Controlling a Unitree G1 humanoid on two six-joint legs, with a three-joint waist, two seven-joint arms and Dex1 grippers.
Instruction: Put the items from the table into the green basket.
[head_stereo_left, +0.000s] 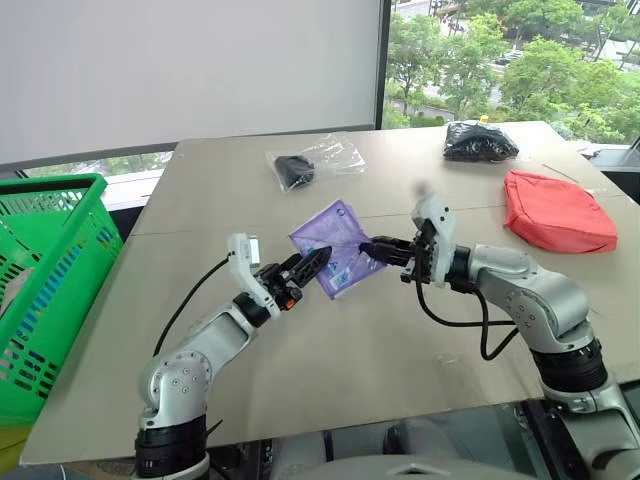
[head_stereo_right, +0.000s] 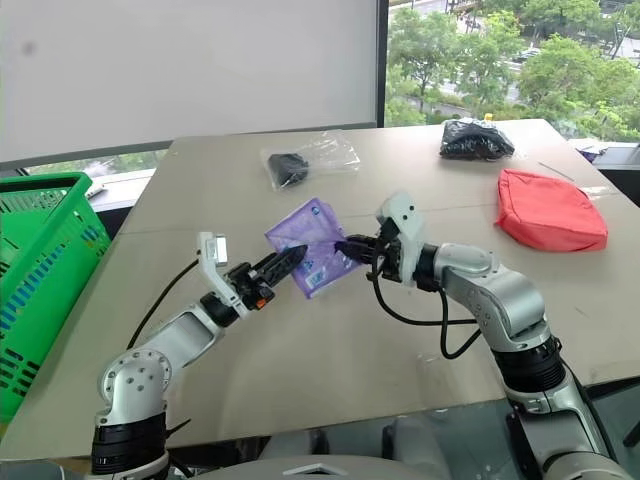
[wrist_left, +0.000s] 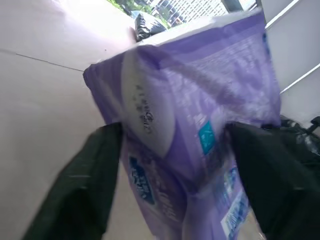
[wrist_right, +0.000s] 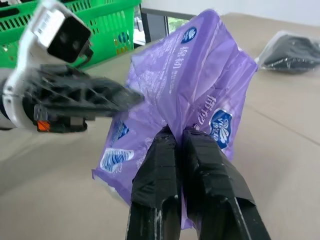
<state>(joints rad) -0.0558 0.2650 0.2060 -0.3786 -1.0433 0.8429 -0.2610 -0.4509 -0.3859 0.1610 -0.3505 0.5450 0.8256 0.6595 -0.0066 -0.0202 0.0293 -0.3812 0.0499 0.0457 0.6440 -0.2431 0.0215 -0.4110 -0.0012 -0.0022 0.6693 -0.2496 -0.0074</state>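
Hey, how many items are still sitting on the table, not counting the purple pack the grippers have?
3. A clear bag with a black object lies at the table's far middle, a black crinkly bag at the far right, and a red pouch near the right edge. Others may lie outside the views.

Head pair overlooking table (head_stereo_left: 330, 350); wrist cameras close on tissue pack (wrist_right: 185, 95).

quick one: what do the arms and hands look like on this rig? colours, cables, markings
Both arms are silver-grey metal with rounded joint housings and black ribbed bands near the base. Each carries a white camera block at the wrist, fed by a loose black cable. The left hand and right hand each have two black fingers with a lattice pattern; the left shows a small orange mark.
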